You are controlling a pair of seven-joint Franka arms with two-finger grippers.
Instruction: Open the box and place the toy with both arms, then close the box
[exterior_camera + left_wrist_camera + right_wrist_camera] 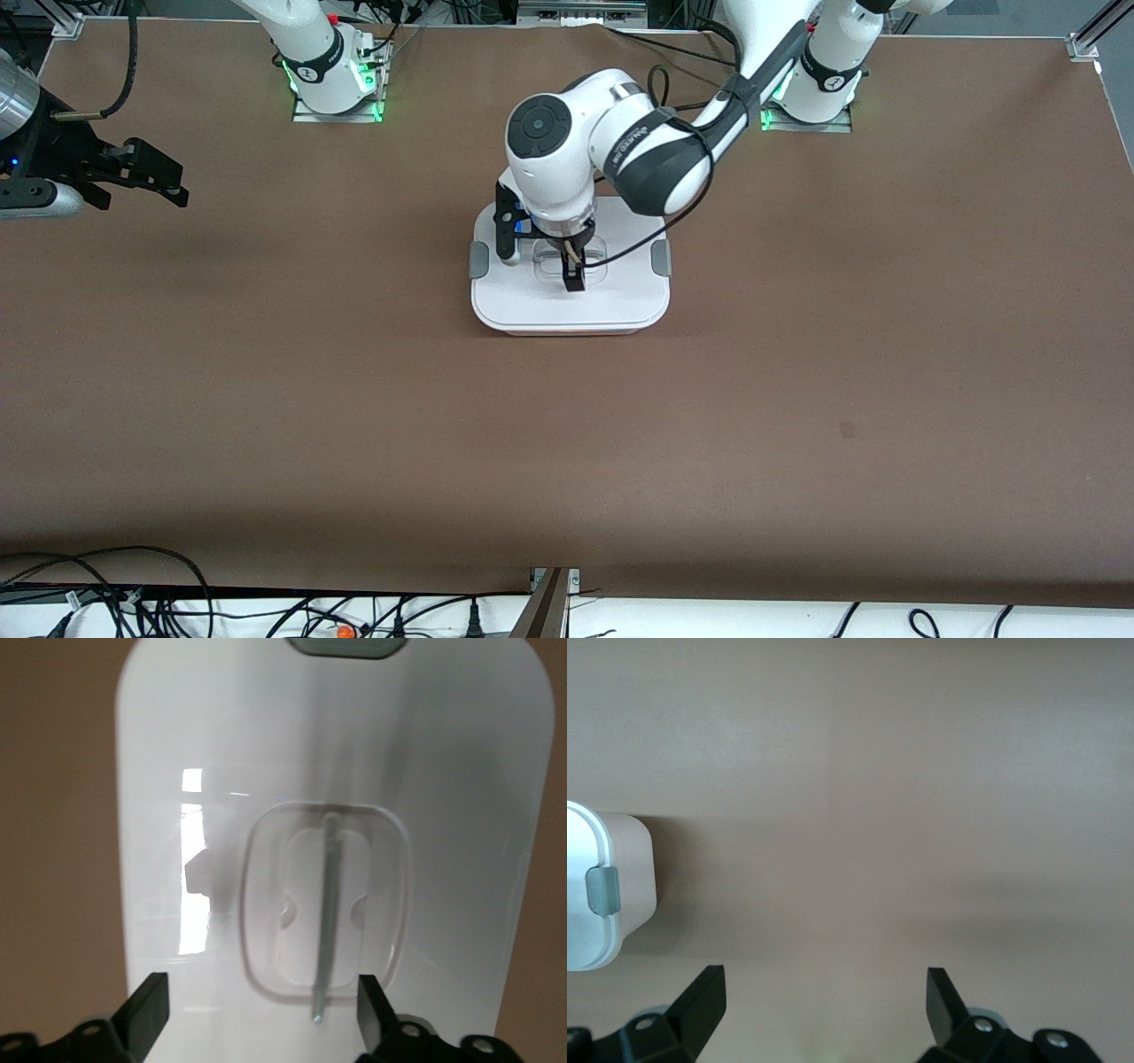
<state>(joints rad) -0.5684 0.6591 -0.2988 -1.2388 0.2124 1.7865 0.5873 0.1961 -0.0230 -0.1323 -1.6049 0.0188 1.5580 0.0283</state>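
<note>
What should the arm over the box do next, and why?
Probably lift straight up and away. The left hand is open over the lid, which sits flat on the box, holding nothing. The right hand waits open over bare table.

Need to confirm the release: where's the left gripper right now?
Front view: the left gripper hangs open over the box lid's clear centre handle, mid-table.
</note>
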